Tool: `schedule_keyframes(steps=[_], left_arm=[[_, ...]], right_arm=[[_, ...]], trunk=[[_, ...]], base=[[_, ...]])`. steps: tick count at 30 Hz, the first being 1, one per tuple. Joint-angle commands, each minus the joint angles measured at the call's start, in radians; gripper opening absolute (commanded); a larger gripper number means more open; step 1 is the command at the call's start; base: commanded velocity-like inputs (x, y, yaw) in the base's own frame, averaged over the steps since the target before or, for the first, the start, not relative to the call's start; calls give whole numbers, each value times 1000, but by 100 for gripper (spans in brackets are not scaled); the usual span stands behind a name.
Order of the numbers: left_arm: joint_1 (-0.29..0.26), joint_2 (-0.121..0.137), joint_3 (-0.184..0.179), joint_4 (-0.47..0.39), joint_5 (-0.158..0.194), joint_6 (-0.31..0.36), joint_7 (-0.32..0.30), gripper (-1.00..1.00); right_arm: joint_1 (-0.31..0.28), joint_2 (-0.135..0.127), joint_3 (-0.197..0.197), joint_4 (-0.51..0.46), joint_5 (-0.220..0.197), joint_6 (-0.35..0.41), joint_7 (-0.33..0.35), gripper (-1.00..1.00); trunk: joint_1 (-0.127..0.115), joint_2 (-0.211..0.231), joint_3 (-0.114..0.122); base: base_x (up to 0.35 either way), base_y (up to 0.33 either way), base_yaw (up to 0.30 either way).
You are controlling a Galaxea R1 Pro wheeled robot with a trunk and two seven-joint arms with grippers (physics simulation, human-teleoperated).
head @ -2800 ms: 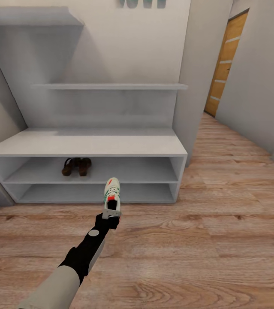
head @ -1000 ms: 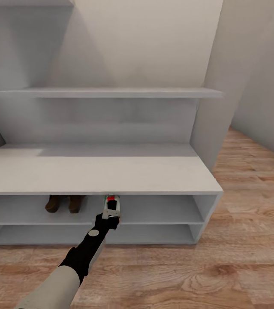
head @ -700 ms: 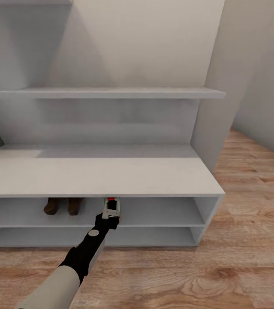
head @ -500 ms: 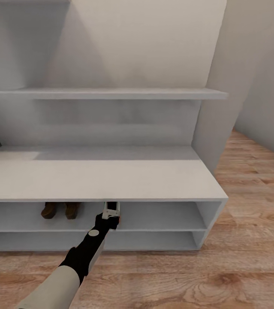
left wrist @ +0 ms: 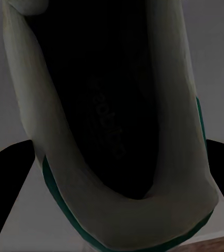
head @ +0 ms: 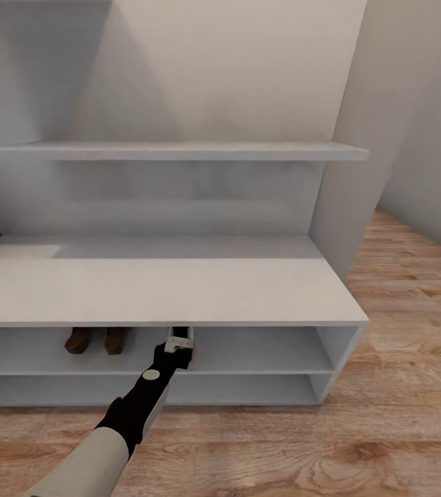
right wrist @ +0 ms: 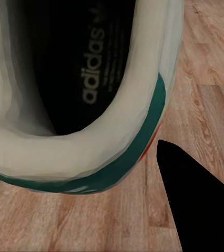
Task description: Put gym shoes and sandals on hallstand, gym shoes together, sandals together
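Left tool [head: 179, 343] is clamping a gym shoe [head: 179, 333] by its heel and reaching into the upper compartment of the hallstand [head: 158, 290], at lower centre of the head view. From the tool the shoe is pointing straight ahead, long axis running heel to toe into the compartment, and nearly all of it is passing under the flat top, so whether the sole is touching the inner shelf cannot be told. The two sandals [head: 97, 339] are standing side by side in that same compartment, off toward the left of the frame and apart from the shoe, leaving open shelf on its other side. In the left wrist view the shoe's dark inside [left wrist: 112, 105] and white-green collar are showing between the two black fingers. Right tool is holding the second gym shoe [right wrist: 80, 79], judging by the right wrist view, where its opening looms above the corridor floor [right wrist: 206, 94] and one black finger [right wrist: 196, 194] is showing beside it; the grip itself is hidden. The left arm is the nearer one to the rack, so lowering and releasing this shoe is probably coming first.
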Motion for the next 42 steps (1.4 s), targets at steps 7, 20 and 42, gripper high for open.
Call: schedule_keyframes(steps=[7, 20, 42], left_arm=[[0, 0, -2, -1, -10, 4, 7, 100], [0, 0, -2, -1, -11, 1, 8, 100], [2, 0, -3, -2, -4, -19, 5, 100]], right_arm=[[-1, 0, 0, -2, 4, 5, 1, -100], [-1, 0, 0, -2, 4, 5, 1, -100], [-1, 0, 0, -5, 3, 5, 0, -100]], trunk=[[0, 0, -1], [0, 0, -1], [0, 0, -1]], base=[[0, 0, 0], [-146, 38, 0], [-330, 92, 0]])
